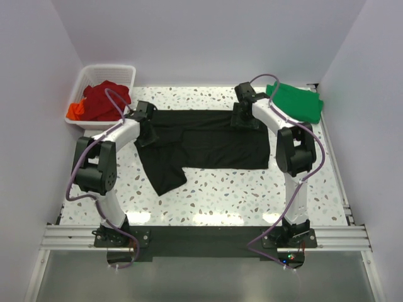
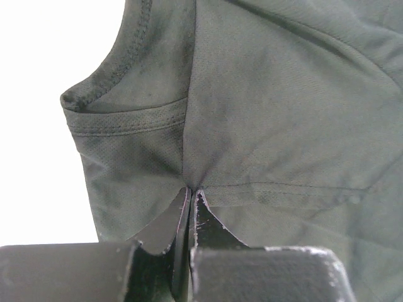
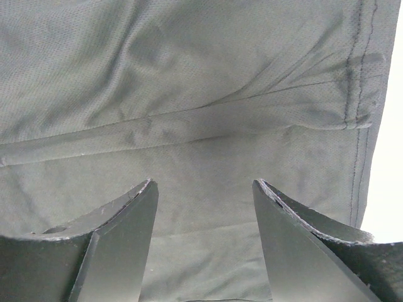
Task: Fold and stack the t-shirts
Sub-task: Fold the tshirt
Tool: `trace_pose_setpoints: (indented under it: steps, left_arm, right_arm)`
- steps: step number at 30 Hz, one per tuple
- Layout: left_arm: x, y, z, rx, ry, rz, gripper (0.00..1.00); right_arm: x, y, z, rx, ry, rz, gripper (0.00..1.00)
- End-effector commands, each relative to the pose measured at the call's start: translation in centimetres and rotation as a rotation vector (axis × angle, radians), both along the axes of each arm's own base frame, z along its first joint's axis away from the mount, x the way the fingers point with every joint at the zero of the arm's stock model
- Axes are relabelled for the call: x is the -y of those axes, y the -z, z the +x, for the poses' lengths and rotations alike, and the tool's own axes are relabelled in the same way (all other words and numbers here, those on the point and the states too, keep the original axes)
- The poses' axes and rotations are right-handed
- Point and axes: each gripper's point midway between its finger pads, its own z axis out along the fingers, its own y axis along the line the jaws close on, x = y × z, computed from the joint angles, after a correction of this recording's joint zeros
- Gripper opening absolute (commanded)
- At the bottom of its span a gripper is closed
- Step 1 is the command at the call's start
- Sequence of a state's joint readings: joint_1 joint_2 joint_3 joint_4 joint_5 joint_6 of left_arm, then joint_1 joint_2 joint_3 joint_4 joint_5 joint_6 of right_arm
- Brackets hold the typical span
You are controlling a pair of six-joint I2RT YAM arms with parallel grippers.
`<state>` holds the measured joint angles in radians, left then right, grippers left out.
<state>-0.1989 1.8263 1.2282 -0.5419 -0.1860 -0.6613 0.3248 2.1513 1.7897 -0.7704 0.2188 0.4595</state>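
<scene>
The black t-shirt (image 1: 214,148) lies spread across the middle of the table, with one part trailing toward the front left. My left gripper (image 1: 148,129) is shut on a pinch of its fabric near a sleeve hem, as the left wrist view shows (image 2: 191,189). My right gripper (image 1: 241,121) is open and sits over the shirt's far right part; in the right wrist view (image 3: 204,182) the black fabric (image 3: 189,75) lies flat between the spread fingers. The green t-shirt (image 1: 296,102) lies folded at the back right. The dark red t-shirt (image 1: 104,99) and the orange t-shirt (image 1: 76,111) lie in the basket.
The white slatted basket (image 1: 88,75) stands at the back left corner. White walls close in the table on the left, back and right. The speckled tabletop (image 1: 252,189) shows bare in front of the black shirt.
</scene>
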Motion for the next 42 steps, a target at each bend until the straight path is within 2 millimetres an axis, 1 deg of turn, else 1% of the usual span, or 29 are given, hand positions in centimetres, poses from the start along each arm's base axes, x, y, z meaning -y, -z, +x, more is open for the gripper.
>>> trace_pose_setpoints:
  steps: [1, 4, 10, 13, 20, 22, 23, 25, 26, 28, 29, 31, 32, 33, 34, 35, 36, 37, 38, 39, 40, 41, 42]
  left_arm:
    - [0.0, -2.0, 0.0, 0.043, 0.01, 0.003, 0.0]
    - [-0.1, -2.2, -0.2, 0.041, 0.007, 0.002, 0.0]
    - [0.3, -2.5, -1.4, 0.033, 0.014, -0.003, 0.0]
    - [0.9, -2.7, -1.9, 0.029, 0.025, -0.017, 0.0]
    - [2.6, -2.1, -3.0, -0.005, 0.08, -0.023, 0.0]
    - [2.4, -2.0, -3.1, -0.014, 0.077, -0.014, 0.0]
    - [2.4, -2.0, -3.2, -0.016, 0.076, -0.011, 0.09]
    - [2.0, -1.9, -3.5, -0.024, 0.061, 0.006, 0.21]
    - [1.8, -2.1, -3.8, -0.022, 0.053, 0.012, 0.33]
    - [1.1, -2.1, -4.4, -0.023, 0.027, 0.04, 0.4]
    - [0.9, -2.7, -4.5, -0.004, 0.019, 0.042, 0.45]
    - [0.5, -2.9, -4.9, 0.008, 0.013, 0.05, 0.49]
    - [0.5, -3.6, -5.1, 0.027, 0.014, 0.045, 0.49]
    - [0.6, -3.9, -5.3, 0.033, 0.017, 0.043, 0.5]
    - [0.7, -3.8, -5.9, 0.026, 0.022, 0.037, 0.5]
    - [0.8, -4.4, -6.6, 0.031, 0.029, 0.03, 0.5]
    - [1.0, -4.7, -7.1, 0.033, 0.039, 0.025, 0.5]
    - [1.2, -4.4, -7.9, 0.017, 0.048, 0.015, 0.5]
    - [1.5, -5.0, -8.8, 0.02, 0.051, 0.002, 0.5]
    - [2.0, -5.0, -9.5, 0.012, 0.063, -0.027, 0.5]
    - [2.1, -4.4, -10.6, -0.011, 0.066, -0.04, 0.5]
    - [2.4, -4.7, -11.5, -0.013, 0.059, -0.062, 0.5]
    - [2.7, -4.7, -12.2, -0.025, 0.058, -0.083, 0.5]
  right_arm:
    - [-0.3, -1.3, 0.5, 0.035, 0.011, 0.003, 0.66]
    - [-0.5, -1.4, 0.5, 0.036, 0.008, 0.003, 0.66]
    - [-0.5, -1.4, 0.7, 0.041, 0.008, 0.003, 0.66]
    - [-0.6, -1.3, 0.8, 0.039, 0.007, 0.004, 0.66]
    - [-0.7, -1.4, 0.9, 0.04, 0.008, 0.003, 0.66]
    - [-0.8, -1.4, 0.9, 0.041, 0.005, 0.003, 0.65]
    - [-0.7, -1.4, 0.9, 0.039, 0.005, 0.002, 0.65]
    - [-0.7, -1.5, 0.8, 0.039, 0.003, 0.002, 0.66]
    - [-0.8, -1.6, 0.9, 0.042, 0.003, 0.004, 0.66]
    - [-0.7, -1.6, 0.6, 0.037, 0.005, 0.002, 0.66]
    - [-0.7, -1.9, 0.6, 0.041, 0.005, 0.005, 0.66]
    - [-0.5, -1.9, 0.0, 0.035, 0.01, 0.003, 0.65]
    - [-0.5, -2.7, -0.1, 0.054, 0.02, 0.01, 0.66]
    - [0.0, -2.4, -0.8, 0.046, 0.032, -0.004, 0.66]
    - [0.1, -2.5, -1.2, 0.049, 0.036, -0.004, 0.66]
    - [0.3, -3.8, -1.3, 0.082, 0.049, 0.011, 0.66]
    - [0.7, -3.2, -2.4, 0.064, 0.056, 0.001, 0.66]
    - [0.9, -3.2, -2.9, 0.062, 0.064, 0.0, 0.66]
    - [1.1, -3.5, -3.3, 0.068, 0.079, 0.007, 0.66]
    - [1.5, -3.5, -4.4, 0.064, 0.083, 0.006, 0.66]
    - [1.6, -3.7, -4.9, 0.065, 0.087, 0.01, 0.66]
    - [1.7, -3.6, -5.4, 0.059, 0.096, 0.014, 0.66]
    - [2.1, -3.7, -6.5, 0.052, 0.103, 0.015, 0.66]
